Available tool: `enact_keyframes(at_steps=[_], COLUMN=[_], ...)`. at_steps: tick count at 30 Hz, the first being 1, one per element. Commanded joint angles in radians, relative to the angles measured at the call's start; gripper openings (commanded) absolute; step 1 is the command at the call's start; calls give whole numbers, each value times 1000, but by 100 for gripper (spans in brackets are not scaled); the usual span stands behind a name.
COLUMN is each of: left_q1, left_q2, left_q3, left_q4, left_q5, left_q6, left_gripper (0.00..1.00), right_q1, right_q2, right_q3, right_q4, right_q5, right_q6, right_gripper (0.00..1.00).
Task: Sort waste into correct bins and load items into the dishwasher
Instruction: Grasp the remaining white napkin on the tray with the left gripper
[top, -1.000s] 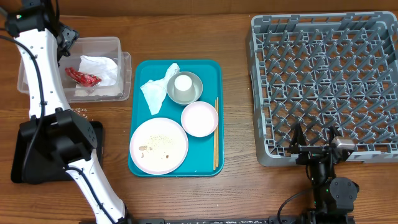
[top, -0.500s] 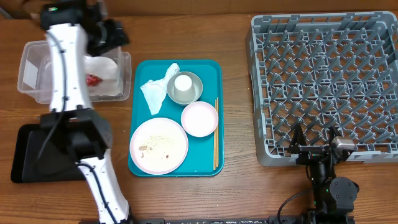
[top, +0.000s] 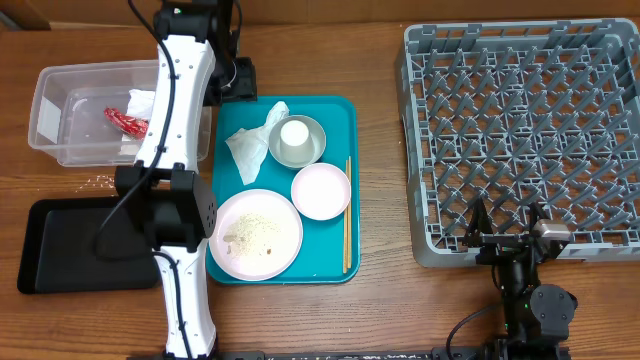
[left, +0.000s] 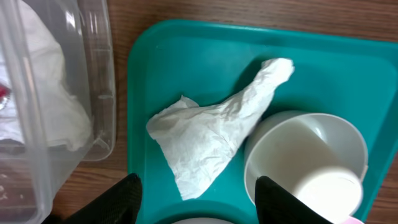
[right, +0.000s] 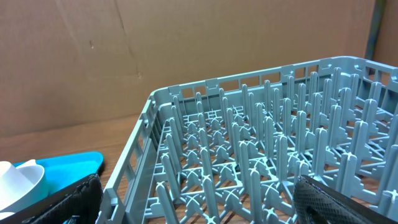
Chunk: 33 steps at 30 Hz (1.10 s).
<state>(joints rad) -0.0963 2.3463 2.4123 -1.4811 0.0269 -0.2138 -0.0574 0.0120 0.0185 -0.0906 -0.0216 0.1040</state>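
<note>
Teal tray (left: 186, 62) bears napkin (left: 211, 130) just ahead of parted left pincer (left: 198, 193)

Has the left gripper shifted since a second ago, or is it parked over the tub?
Yes. The left gripper has swung right, off the clear tub, to the teal tray's upper-left corner.

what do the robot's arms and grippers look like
The left arm has long white links with bulky black joints and a thin black cable running along it. The right arm shows only as a small black body with cables. Both the left gripper and right gripper have black fingers.
</note>
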Motion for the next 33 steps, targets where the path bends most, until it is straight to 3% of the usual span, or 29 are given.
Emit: enact_keyframes(at_steps=[1, 21, 24, 26, 27, 33], left_q1=[3, -9, -9, -9, -9, 5], left_q2=[55, 300, 300, 300, 300, 264], left_q3=[-9, -9, -9, -9, -9, 27], left_q4=[1, 34, 36, 31, 26, -12], left_q5=[22, 79, 84, 98, 98, 98], left_q6=[-9, 27, 27, 27, 26, -60], left_gripper=[61, 59, 46, 25, 4, 4], right_q1=[2, 2, 2, 2, 2, 2], right_q2=[-9, -9, -9, -9, -9, -9], right_q3=[-10, -10, -10, -10, -10, -10], right_q4=[6, 6, 6, 6, 6, 6], right_q5=[5, 5, 5, 5, 5, 5], right_q6=[-3, -3, -3, -3, -3, -3], right_gripper=[100, 100, 100, 100, 100, 100])
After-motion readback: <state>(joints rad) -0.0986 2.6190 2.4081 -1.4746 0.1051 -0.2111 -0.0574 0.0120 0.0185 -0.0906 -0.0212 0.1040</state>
